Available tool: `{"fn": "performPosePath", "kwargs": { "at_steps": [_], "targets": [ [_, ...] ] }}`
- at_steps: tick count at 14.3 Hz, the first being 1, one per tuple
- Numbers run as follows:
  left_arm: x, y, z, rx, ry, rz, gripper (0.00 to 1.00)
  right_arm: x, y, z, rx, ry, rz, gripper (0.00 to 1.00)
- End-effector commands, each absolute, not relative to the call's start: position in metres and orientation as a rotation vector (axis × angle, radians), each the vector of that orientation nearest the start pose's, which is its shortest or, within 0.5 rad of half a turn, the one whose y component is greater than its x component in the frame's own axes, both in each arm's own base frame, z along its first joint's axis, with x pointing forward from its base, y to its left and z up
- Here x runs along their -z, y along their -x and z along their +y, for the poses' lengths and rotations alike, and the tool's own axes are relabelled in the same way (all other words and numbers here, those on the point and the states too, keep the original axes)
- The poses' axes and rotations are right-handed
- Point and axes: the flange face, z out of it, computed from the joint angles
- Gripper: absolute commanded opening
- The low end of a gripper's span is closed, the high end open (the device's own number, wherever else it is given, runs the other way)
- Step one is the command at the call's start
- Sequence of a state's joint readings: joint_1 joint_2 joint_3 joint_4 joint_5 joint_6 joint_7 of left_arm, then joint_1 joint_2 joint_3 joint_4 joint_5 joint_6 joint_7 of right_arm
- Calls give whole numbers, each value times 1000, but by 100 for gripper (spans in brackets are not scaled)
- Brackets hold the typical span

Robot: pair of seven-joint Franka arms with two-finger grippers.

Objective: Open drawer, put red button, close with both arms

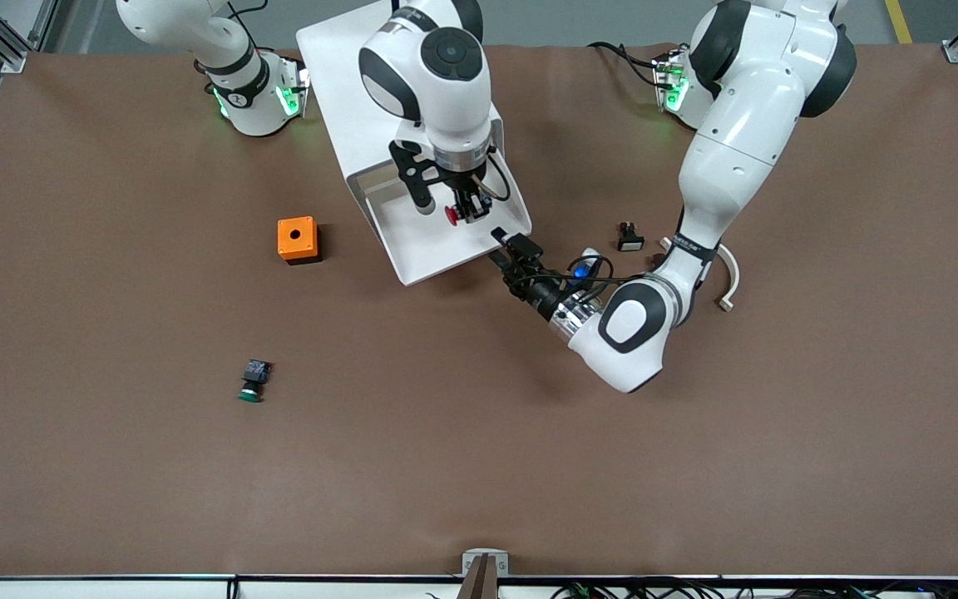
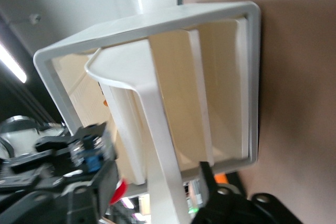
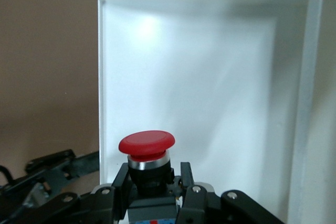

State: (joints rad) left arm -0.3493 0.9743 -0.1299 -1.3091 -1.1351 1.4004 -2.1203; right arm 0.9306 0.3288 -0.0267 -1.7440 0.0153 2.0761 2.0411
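The right gripper (image 1: 464, 212), clamped on the red button (image 1: 451, 215), hung over the pulled-out drawer (image 1: 437, 249), whose front corner the left gripper (image 1: 506, 241) met, its fingers more than half open.

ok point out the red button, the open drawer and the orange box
red button (image 3: 146, 142): right wrist view, on its red cap
drawer (image 1: 433, 254): front view, on its bare white floor
orange box (image 1: 297, 239): front view, on its top face

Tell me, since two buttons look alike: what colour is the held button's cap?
Red, clearest in the right wrist view.
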Motion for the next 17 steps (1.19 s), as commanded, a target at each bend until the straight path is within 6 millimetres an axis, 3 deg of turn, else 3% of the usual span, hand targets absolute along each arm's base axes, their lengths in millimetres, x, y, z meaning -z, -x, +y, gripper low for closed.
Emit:
{"fn": "performPosePath", "kwargs": {
  "at_steps": [1, 4, 6, 7, 8, 9, 12, 14, 17],
  "targets": [
    [-204, -577, -379, 2164, -1602, 2056, 99, -371, -390, 523, 30, 2595, 1736, 0],
    [-216, -589, -369, 2033, -1760, 1817, 99, -354, -379, 533, 30, 2629, 1726, 0],
    [-230, -609, -355, 1903, -1828, 1710, 99, -350, -375, 534, 29, 2647, 1724, 1],
    [-240, -619, -348, 1811, -1878, 1647, 99, -349, -375, 534, 29, 2659, 1714, 15],
    [-243, -622, -347, 1743, -1941, 1583, 99, -347, -375, 532, 31, 2673, 1704, 65],
    [-254, -626, -344, 1637, -2013, 1508, 99, -347, -374, 532, 30, 2684, 1692, 99],
    [-278, -638, -337, 1366, -2185, 1318, 99, -353, -395, 516, 21, 2759, 1606, 100],
    [-301, -647, -331, 1172, -2287, 1208, 99, -370, -416, 501, -2, 2871, 1490, 100],
    [-339, -653, -337, 911, -2410, 1078, 99, -404, -460, 456, -65, 3032, 1253, 100]
  ]
}}
